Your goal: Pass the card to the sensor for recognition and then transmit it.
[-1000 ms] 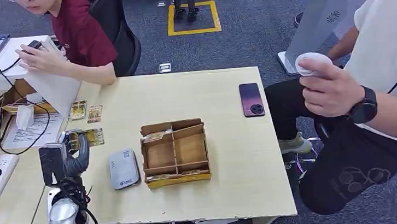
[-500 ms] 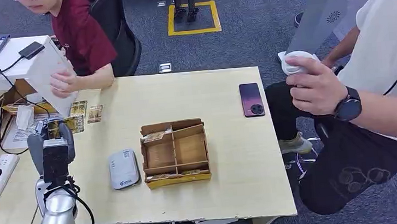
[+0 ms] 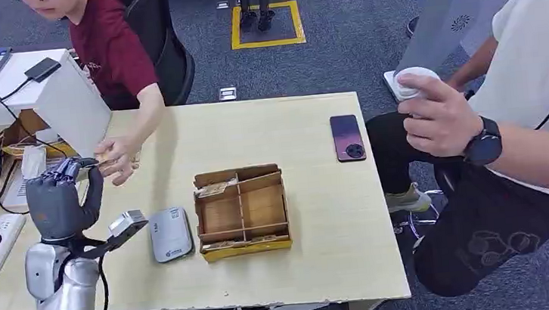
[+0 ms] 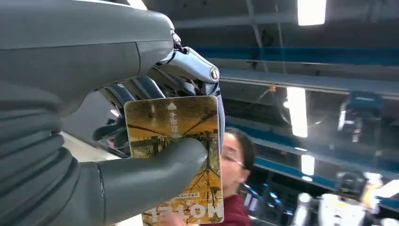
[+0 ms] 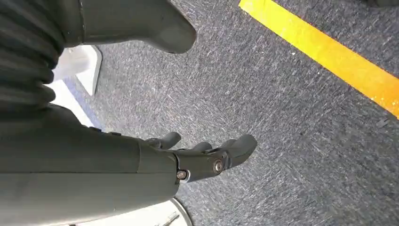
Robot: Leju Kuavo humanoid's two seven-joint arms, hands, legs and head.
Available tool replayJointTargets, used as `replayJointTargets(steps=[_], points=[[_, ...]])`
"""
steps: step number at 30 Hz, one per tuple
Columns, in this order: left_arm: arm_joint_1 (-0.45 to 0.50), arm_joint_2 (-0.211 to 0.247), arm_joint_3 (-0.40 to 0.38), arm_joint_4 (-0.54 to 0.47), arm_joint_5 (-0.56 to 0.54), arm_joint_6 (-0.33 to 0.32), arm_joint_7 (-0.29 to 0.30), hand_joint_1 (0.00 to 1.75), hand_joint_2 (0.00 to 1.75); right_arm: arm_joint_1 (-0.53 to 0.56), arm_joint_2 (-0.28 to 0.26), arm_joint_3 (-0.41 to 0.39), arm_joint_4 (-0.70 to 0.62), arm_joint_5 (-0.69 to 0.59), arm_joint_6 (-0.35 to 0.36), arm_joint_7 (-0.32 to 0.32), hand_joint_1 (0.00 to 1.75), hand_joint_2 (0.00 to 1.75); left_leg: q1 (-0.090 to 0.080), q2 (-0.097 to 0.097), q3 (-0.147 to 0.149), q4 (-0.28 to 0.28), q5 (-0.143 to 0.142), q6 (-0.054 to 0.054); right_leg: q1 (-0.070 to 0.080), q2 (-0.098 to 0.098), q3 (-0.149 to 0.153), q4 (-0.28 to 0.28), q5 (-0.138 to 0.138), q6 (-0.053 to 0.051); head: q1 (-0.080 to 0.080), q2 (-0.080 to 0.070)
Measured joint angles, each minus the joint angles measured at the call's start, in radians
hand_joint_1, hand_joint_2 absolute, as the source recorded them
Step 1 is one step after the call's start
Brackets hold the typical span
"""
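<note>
- Since half a second ago, left hand (image 3: 56,202) has turned, its back to the head camera, lower left of frame.
- Thumb and fingers (image 4: 155,172) pinch the yellow card (image 4: 176,150), printed "HOTEL".
- Right hand (image 5: 155,160) hangs over carpet, fingers loosely curled, holding nothing.
- Grey sensor (image 3: 170,233) lies on the surface beside the wooden box (image 3: 242,211).

My desk (image 3: 316,219) is pale wood, standing on dark blue-grey carpet (image 3: 351,34) marked with a yellow square outline (image 3: 267,25). A black office chair (image 3: 161,37) sits behind it. Overhead, long ceiling lights (image 4: 296,110) glow.
</note>
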Motion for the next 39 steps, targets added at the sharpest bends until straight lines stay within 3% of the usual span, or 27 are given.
replayJointTargets(steps=[4,10,11,20,24,31,33,36,39], points=[[-0.014,-0.019,0.068,0.0,-0.032,0.0,-0.002,1.75,1.75,-0.001,0.0,0.013,0.0,0.0,0.0,0.0,0.0,1.75,0.0,0.0,0.0,0.0,0.0,0.0,0.0,0.0,0.0,0.0,0.0,0.0,0.0,0.0],[-0.023,-0.033,0.102,0.001,-0.016,0.0,-0.002,1.75,1.75,-0.002,0.0,0.021,0.0,0.0,-0.001,0.0,0.0,1.75,0.0,0.0,0.0,0.0,0.0,0.0,0.0,0.0,0.0,0.0,0.0,0.0,0.0,0.0],[-0.025,-0.034,0.103,0.002,-0.013,0.0,-0.002,0.0,1.75,-0.002,0.0,0.021,0.0,0.0,-0.001,0.0,0.0,1.75,0.0,0.0,0.0,0.0,0.0,0.0,0.0,0.0,0.0,0.0,0.0,0.0,0.0,0.0],[-0.044,-0.04,0.105,0.045,0.071,0.0,0.003,0.0,1.75,-0.005,0.0,0.021,0.0,0.0,-0.002,0.0,0.0,1.75,0.0,-0.001,0.0,0.0,0.0,0.0,0.0,-0.001,0.0,0.0,0.0,0.0,0.0,0.0],[-0.06,-0.031,0.068,0.117,0.245,0.0,0.089,0.0,1.75,-0.005,0.0,0.021,0.0,-0.002,-0.006,0.002,0.0,1.75,0.0,0.0,0.0,0.0,0.0,0.0,0.0,0.0,0.0,0.0,0.0,0.0,0.0,0.0],[-0.068,-0.019,0.016,0.166,0.266,0.003,0.097,0.0,1.75,-0.003,0.0,0.021,0.0,-0.002,-0.006,0.004,0.0,1.75,0.0,0.0,0.0,0.0,0.0,0.0,0.0,0.0,0.0,0.0,0.0,0.0,0.0,0.0],[-0.069,-0.012,0.001,0.173,0.315,-0.009,0.126,0.0,1.75,-0.004,0.0,0.021,0.0,-0.003,-0.007,0.004,0.0,1.75,0.0,0.0,0.0,0.0,0.0,0.0,0.0,0.0,0.0,0.0,0.0,0.0,0.0,0.0],[-0.065,0.01,-0.048,0.175,0.462,-0.124,0.173,0.0,1.75,-0.001,0.0,0.021,0.0,-0.006,-0.017,0.005,0.0,1.75,0.0,0.0,0.0,0.0,0.0,0.0,0.0,0.0,0.0,0.0,0.0,0.0,0.0,0.0],[-0.005,0.055,-0.117,0.115,0.549,-0.298,0.148,0.0,1.75,0.007,0.0,0.016,0.0,-0.021,-0.026,-0.008,0.0,1.75,0.0,0.002,0.0,0.0,0.0,0.0,0.0,0.003,0.0,0.0,0.0,0.0,-0.001,0.0]])
